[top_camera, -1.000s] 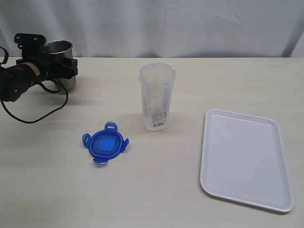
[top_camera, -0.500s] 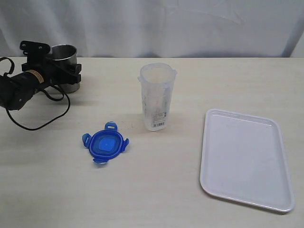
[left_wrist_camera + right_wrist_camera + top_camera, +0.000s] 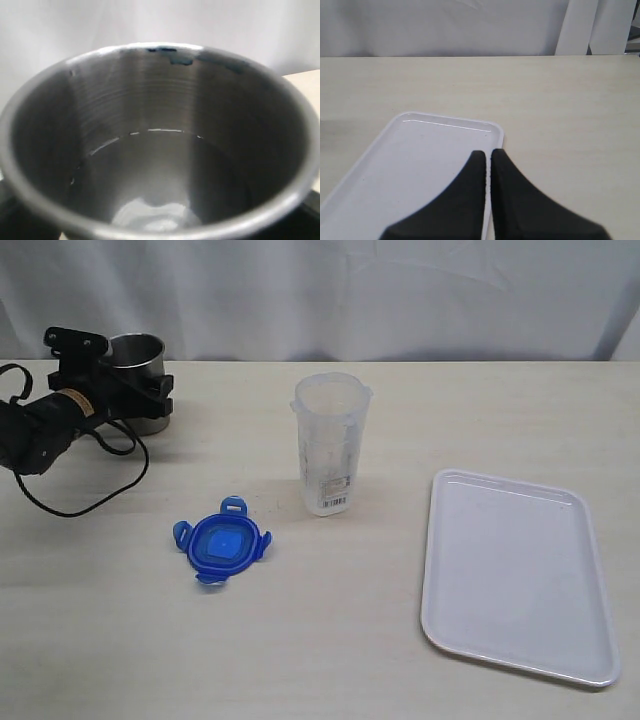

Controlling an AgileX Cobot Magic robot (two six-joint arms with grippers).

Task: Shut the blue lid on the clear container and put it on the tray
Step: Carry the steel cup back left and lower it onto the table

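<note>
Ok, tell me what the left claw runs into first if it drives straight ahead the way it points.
The steel cup: it fills the left wrist view, and the left claw straddles it, so contact looks immediate.

Pale wooden table (image 3: pixel 300 650), white curtain (image 3: pixel 350 300)

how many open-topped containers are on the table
2: the clear container stands near the middle of the table; the steel cup is at the far left, near the back edge. None seems hidden.
</note>
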